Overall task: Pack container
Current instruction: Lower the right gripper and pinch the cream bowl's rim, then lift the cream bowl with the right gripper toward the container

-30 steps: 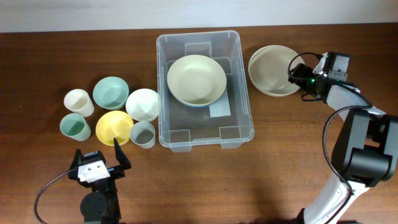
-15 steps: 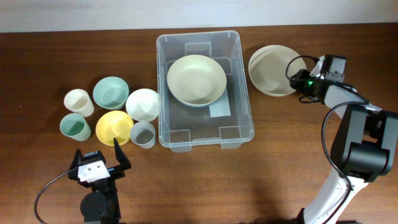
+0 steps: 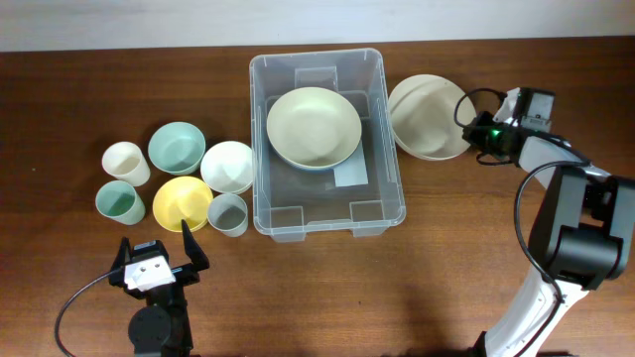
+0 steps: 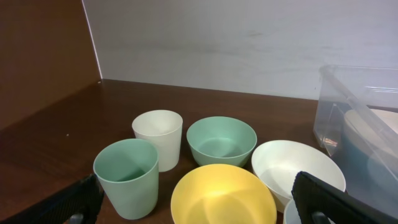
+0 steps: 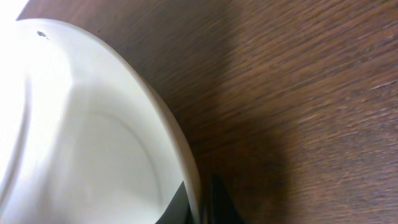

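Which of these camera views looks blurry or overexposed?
Right wrist: the cream plate sits very close, soft, blown out white at top left, wood grain smeared. Left wrist: the green cup is sharp, evenly lit. Overhead: crisp, soft shadows beside the container.

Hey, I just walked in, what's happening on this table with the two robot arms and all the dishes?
The right gripper is shut on the rim of a cream round shallow dish, just right of the large clear plastic rectangular container. One pale cream round bowl already lies inside the container. The left gripper hangs open, holding nothing, near a yellow plastic bowl and other small cups and bowls that are not yet packed.
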Controlling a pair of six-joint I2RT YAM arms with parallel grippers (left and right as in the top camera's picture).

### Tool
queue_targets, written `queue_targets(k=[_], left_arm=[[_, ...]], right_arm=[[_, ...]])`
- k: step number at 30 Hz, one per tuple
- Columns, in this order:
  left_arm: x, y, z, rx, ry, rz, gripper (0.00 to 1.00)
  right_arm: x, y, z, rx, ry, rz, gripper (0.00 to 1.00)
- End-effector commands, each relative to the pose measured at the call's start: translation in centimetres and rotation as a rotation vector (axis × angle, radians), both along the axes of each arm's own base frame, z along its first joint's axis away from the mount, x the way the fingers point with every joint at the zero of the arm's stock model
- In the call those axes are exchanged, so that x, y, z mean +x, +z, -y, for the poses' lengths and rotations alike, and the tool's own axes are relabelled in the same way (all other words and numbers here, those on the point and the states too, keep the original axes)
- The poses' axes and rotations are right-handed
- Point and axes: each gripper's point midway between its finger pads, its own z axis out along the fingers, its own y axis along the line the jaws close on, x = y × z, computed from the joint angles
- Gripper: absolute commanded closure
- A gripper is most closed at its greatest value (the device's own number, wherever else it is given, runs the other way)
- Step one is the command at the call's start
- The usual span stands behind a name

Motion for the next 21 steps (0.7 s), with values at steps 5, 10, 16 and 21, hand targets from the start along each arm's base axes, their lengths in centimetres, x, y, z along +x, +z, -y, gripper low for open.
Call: queue_targets(k=[5,10,16,21], left_arm=[[0.0,-0.1,0.0,-0.009,0.004,0.000,0.01],[0.0,-0.1,0.0,-0.009,0.004,0.000,0.01],[0.0,-0.1,0.0,-0.009,0.004,0.000,0.01],[0.0,-0.1,0.0,-0.009,0.004,0.000,0.00]], right_arm=[[-0.7,10.8,5.2,-0.032,-0.072,0.197,0.96],[-3.0,17.4,5.4,-0.101,-0.058,0.282,0.96],[-4.6,23.1,-1.2,-0.138,0.084,0.368,0.96],[-4.5,24.2,-10.2,-0.142,0.254,0.398,0.96]])
